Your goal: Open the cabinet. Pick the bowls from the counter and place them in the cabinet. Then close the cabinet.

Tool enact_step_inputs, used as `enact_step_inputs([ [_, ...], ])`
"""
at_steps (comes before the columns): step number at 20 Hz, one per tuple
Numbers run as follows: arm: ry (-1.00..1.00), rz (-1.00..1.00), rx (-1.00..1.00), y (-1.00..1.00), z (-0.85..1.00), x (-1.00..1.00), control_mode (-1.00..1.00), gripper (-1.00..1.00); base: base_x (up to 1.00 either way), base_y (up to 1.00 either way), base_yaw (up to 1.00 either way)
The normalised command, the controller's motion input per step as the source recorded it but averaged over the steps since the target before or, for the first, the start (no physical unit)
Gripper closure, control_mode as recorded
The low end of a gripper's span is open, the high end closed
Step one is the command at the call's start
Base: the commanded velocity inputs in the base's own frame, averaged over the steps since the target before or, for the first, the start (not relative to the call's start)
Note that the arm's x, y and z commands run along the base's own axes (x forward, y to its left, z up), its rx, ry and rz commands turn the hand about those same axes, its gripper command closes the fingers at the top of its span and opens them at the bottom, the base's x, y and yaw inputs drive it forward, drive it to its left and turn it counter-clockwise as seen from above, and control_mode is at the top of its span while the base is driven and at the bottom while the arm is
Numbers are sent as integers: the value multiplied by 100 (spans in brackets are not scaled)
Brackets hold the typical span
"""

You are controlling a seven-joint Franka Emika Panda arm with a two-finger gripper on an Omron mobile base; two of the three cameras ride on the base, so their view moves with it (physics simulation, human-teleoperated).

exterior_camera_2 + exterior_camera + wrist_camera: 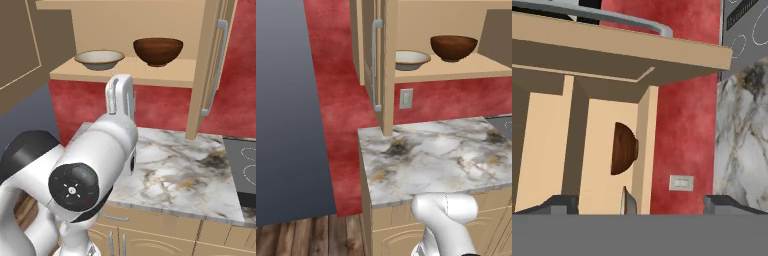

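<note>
gripper (641, 206) wide, empty; bowls (453, 47) shelved in cabinet (466, 71); risk: closing swing clips the open door (210, 70).

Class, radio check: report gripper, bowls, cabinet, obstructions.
Gripper open, empty. Both bowls on cabinet shelf: cream bowl, brown bowl. Doors open, not yet closed. Counter no obstruction.

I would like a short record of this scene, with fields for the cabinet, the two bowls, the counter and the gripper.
cabinet: doors open, shelf exposed
cream bowl: on the cabinet shelf, upright
brown bowl: on the same shelf, beside the cream bowl, apart from it
counter: marble top, no bowls on it
gripper: open, holding nothing, facing the open cabinet
task left: close the cabinet doors
</note>
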Motion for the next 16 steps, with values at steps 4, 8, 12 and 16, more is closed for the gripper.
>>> enact_step_inputs([
  [4,0,0,0,-29,-1,-29,-100,-100,0,0,0],
  [8,-1,0,0,-38,-1,-25,-100,-100,0,0,0],
  [12,-1,0,0,-42,-1,-10,-100,-100,0,0,0],
  [16,0,0,0,-37,-2,0,-100,-100,0,0,0],
])
